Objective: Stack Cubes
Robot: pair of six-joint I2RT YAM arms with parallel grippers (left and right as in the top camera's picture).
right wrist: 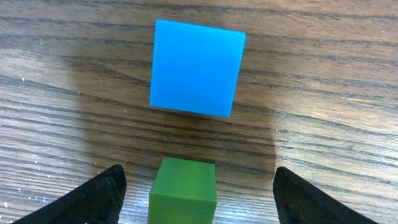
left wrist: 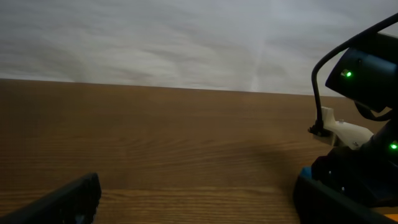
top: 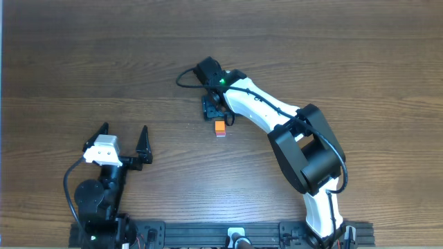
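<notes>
Under the right claw (right wrist: 198,180), fingers spread, we note a matte green cube (right wrist: 183,190). A smooth blue cube (right wrist: 198,67) lies near it on the wood-grain table (right wrist: 323,124). An orange cube (top: 220,128) sits at the claw's 6 o'clock. Left claw (top: 124,128) is spread, at the table's 8 o'clock.

The white-and-black right arm (top: 304,149) stretches forward, its black right gripper (right wrist: 198,177) facing down, fingers apart. The black-fingered left gripper (top: 124,131) is spread wide.
</notes>
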